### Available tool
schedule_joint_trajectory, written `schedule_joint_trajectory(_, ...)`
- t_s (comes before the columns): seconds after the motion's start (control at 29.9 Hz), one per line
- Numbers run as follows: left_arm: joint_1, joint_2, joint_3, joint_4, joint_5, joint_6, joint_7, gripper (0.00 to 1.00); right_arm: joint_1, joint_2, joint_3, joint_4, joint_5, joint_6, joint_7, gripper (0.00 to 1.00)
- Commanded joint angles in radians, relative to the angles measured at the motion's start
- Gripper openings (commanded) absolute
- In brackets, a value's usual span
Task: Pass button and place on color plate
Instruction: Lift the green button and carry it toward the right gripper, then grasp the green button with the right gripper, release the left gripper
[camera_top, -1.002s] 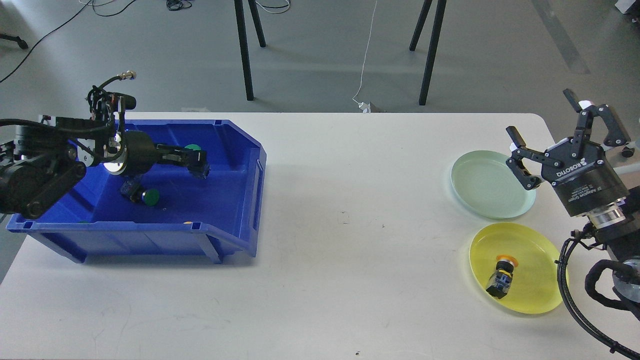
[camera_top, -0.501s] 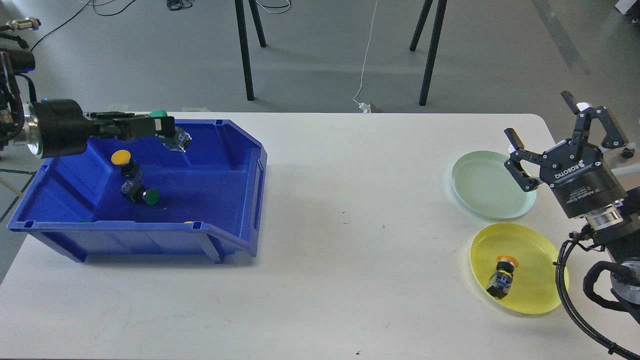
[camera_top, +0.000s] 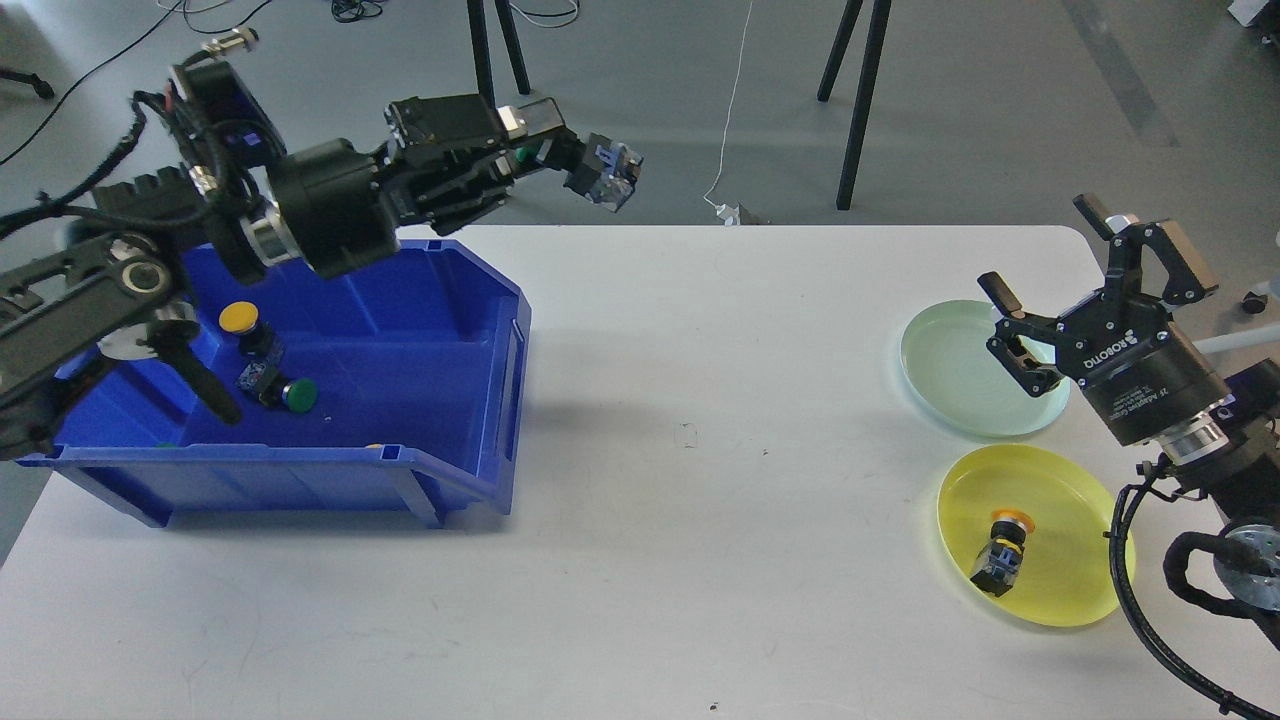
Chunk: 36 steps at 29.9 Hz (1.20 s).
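A green-capped button with a blocky grey body is pinched between the closed fingers of the left gripper, held in the air above the white table's far edge, just right of the glossy blue plastic bin. The right gripper hangs with fingers spread wide and empty over the round pale green plate. Beside it, the shiny yellow plate holds an orange-capped button.

A green-capped button is held aloft beyond the blue bin's far rim, while an orange-capped button lies tilted on the yellow plate, just beside the bare pale green plate.
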Motion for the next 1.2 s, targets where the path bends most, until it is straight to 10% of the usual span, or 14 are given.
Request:
schedule_joint_trajectory(0.0, 0.031, -0.149, 0.002, 0.136, 0.013, 0.0, 0.0, 0.16, 0.008, 0.024, -0.013, 0.005, -0.07, -0.015, 0.0, 0.98)
schedule_joint_trajectory(0.47, 0.048, -0.168, -0.012, 0.158, 0.004, 0.0, 0.0, 0.17, 0.22, 0.311, -0.251, -0.012, -0.192, -0.229, 0.0, 0.98)
schedule_joint_trajectory(1.17, 0.048, -0.171, -0.012, 0.158, 0.003, 0.0, 0.0, 0.17, 0.338, 0.433, -0.323, -0.124, -0.186, -0.237, 0.0, 0.98)
